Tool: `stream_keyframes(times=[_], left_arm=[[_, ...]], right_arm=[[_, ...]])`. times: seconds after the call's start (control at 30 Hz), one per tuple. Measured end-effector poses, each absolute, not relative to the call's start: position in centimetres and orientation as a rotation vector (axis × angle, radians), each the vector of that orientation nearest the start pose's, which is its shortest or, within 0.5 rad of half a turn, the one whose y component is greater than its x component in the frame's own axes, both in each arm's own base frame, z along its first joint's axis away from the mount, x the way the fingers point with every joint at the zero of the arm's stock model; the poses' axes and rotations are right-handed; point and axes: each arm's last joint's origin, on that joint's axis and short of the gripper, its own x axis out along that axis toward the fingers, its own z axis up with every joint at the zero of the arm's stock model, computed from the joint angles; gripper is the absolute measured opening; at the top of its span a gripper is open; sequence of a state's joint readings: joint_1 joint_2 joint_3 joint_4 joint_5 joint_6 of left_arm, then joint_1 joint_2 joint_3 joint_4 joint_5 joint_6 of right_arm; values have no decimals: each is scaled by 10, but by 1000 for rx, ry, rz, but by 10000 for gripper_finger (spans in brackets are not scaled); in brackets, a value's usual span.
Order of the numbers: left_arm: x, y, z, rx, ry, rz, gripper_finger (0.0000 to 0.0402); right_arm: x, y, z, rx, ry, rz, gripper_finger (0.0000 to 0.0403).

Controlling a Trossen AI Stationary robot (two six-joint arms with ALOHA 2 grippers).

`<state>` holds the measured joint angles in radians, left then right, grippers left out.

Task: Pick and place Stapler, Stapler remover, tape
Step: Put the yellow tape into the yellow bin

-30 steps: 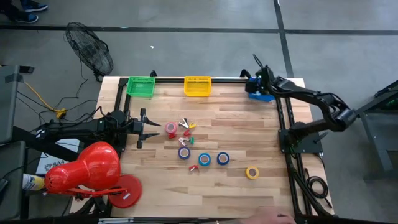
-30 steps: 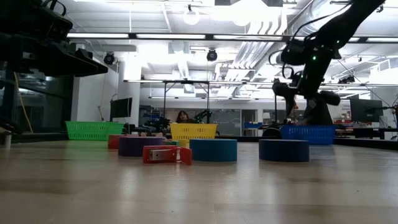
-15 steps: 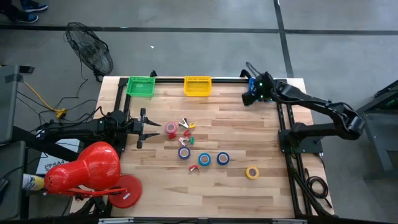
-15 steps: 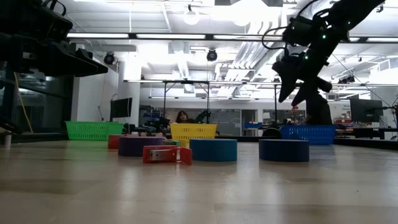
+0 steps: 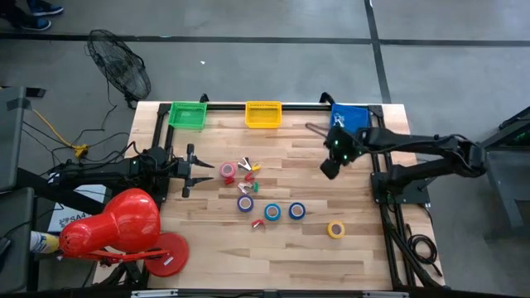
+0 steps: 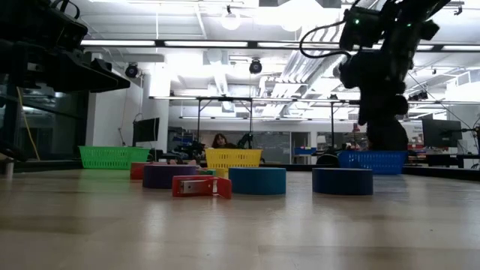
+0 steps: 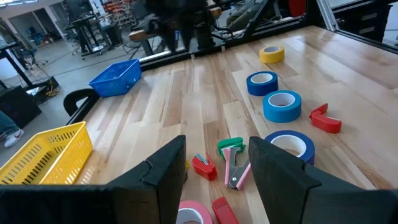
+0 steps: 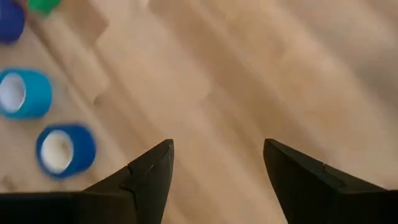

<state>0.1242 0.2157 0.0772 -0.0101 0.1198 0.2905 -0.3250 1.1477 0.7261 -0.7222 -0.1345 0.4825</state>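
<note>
Several tape rolls lie flat on the wooden table: pink-red (image 5: 228, 171), purple-blue (image 5: 245, 203), light blue (image 5: 272, 213), blue (image 5: 296, 211) and yellow (image 5: 335, 229). Small red, green and yellow staple removers (image 5: 248, 170) lie among them. My right gripper (image 5: 329, 168) hangs open and empty above bare table, right of the rolls; its wrist view shows the light blue roll (image 8: 22, 93) and the blue roll (image 8: 62, 149). My left gripper (image 5: 195, 168) waits open at the table's left, just left of the pink-red roll (image 7: 193, 214). Two small staplers show on the table.
A green basket (image 5: 188, 114), a yellow basket (image 5: 263, 114) and a blue basket (image 5: 352, 117) stand along the far edge. A large red object (image 5: 116, 225) sits at the near left corner. Bare wood lies between the rolls and the baskets.
My right gripper has left the blue basket at the far right and swung toward the table's near edge and a little left, toward the tape rolls. The blue basket now shows uncovered.
</note>
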Motion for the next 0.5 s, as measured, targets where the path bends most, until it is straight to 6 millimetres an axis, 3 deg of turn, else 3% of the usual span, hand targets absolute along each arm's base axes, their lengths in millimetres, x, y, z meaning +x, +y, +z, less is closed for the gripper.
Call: stream_keyframes(times=[0.13, 0.27, 0.5], left_arm=[[108, 10, 171, 272, 147, -17, 172], [108, 10, 171, 272, 147, -17, 172], [108, 10, 171, 272, 147, -17, 172]], right_arm=[[192, -36, 209, 738, 1131, -423, 240], [194, -11, 209, 891, 1176, -419, 240], [189, 27, 206, 1075, 1256, -527, 240]])
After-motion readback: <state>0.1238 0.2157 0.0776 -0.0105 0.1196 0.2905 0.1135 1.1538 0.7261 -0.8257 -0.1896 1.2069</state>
